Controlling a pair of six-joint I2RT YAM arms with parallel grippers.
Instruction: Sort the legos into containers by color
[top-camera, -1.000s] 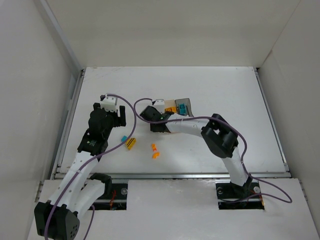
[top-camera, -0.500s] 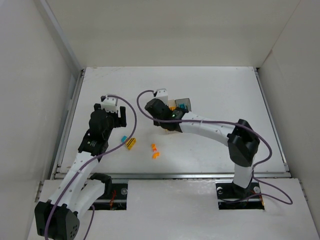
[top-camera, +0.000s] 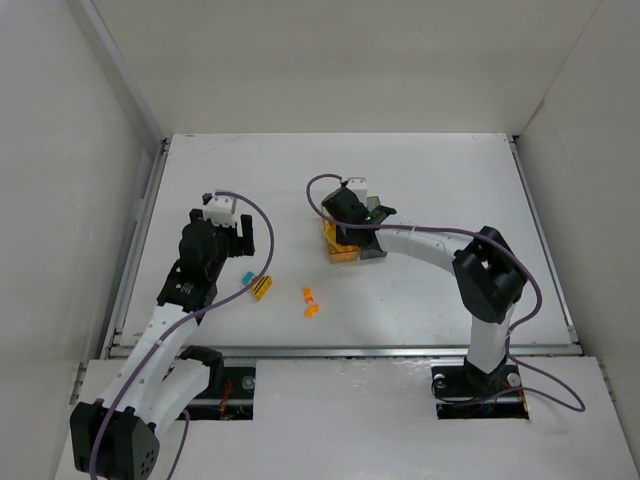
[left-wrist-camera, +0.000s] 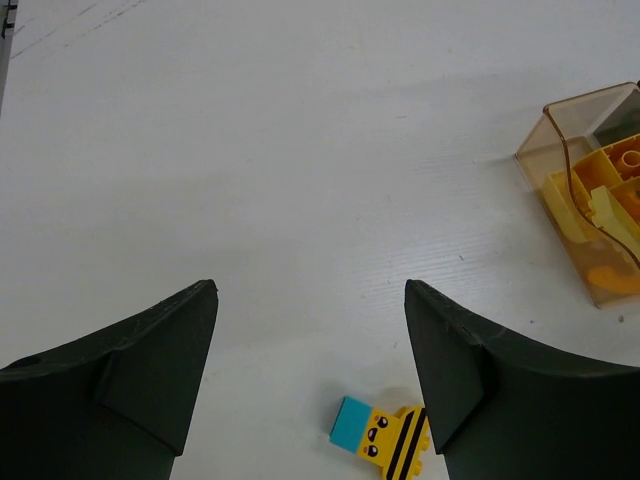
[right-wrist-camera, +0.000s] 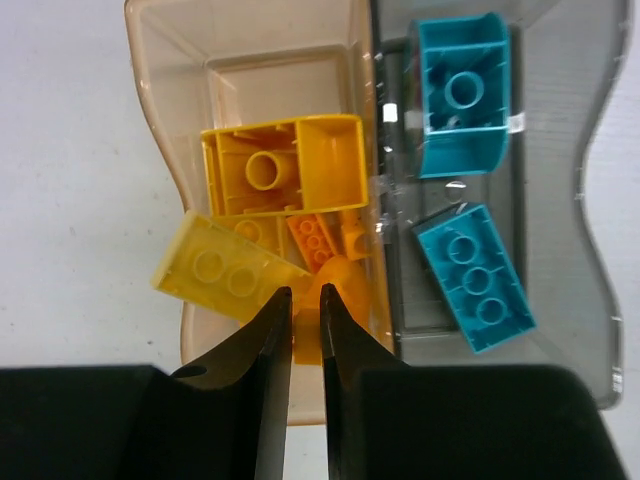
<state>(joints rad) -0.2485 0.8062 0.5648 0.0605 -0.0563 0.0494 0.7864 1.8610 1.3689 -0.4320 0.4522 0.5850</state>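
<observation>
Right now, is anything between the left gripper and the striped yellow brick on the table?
Nothing visible. The left gripper is open above the table, and the striped yellow brick lies against a teal one, low between its fingers in the left wrist view. The orange bricks sit apart from it, off to the side.

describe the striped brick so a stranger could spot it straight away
Find the left gripper on the table's left half. Beside it lies a yellow brick touching a teal one. Only it has black stripes and a face; the orange pieces nearby are plain.
</observation>
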